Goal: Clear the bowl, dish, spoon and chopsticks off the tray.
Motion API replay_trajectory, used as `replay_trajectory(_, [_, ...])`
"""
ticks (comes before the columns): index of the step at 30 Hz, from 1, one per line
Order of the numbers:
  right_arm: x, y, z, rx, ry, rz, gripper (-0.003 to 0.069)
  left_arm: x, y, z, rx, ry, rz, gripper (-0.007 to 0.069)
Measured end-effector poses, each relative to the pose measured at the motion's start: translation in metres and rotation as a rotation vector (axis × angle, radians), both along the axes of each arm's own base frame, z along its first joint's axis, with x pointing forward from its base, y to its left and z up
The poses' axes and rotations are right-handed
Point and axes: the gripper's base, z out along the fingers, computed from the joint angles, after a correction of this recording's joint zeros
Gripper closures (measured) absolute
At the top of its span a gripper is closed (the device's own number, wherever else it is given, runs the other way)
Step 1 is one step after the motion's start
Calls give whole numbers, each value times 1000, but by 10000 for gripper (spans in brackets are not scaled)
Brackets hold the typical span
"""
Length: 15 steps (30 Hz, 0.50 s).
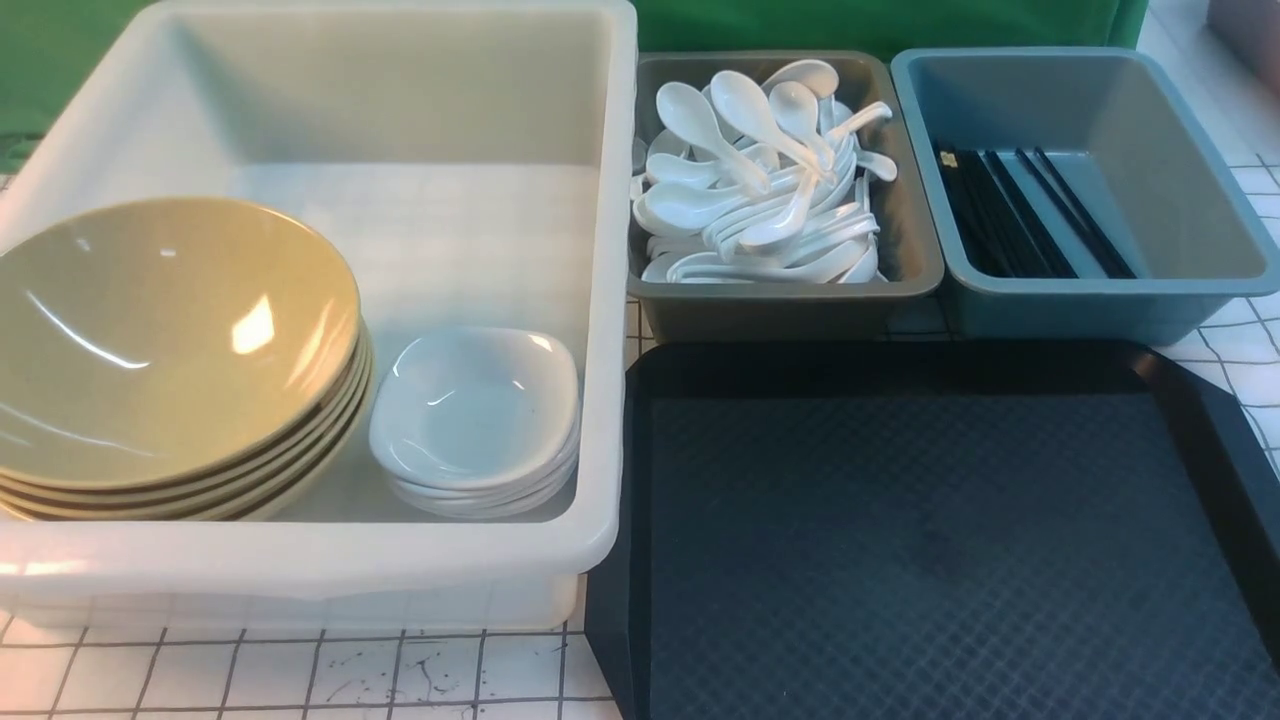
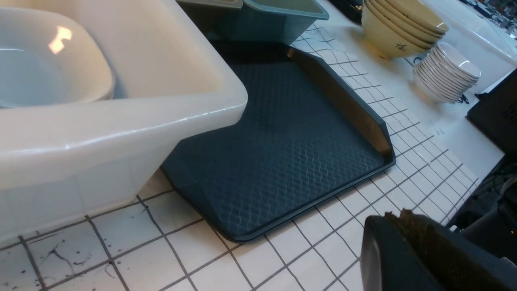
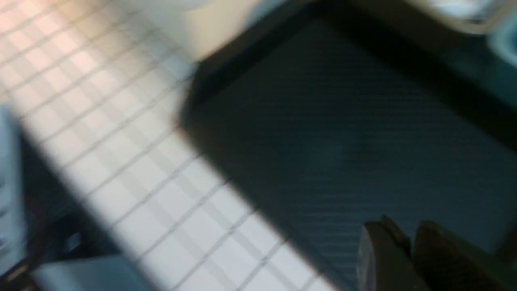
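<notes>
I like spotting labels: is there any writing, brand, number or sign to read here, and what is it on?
No text can be read for certain.
One dark character-like mark is on the side of a yellow-tan bowl in a stack; too small to read.
Gold marking on a black chopstick in the blue-grey plastic bin: too small to tell whether it is writing.

White tub [image 1: 600, 300] beside two bins [image 1: 790, 312]; possibly a black box [image 2: 499, 113] near stacked dishware [image 2: 444, 74].
</notes>
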Motion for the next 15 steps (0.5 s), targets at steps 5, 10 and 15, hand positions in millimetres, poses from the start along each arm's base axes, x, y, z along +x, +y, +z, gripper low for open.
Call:
replay_trajectory(5, [18, -4, -56, -35, -141, -206, 628, 0, 0, 0, 0, 0, 0, 624])
replay_trajectory(10, [23, -14, -126, 15, -282, -415, 637, 0, 0, 0, 0, 0, -1, 624])
replay_trajectory(15, [14, -23, -177, 49, -290, -559, 638, 0, 0, 0, 0, 0, -1, 624])
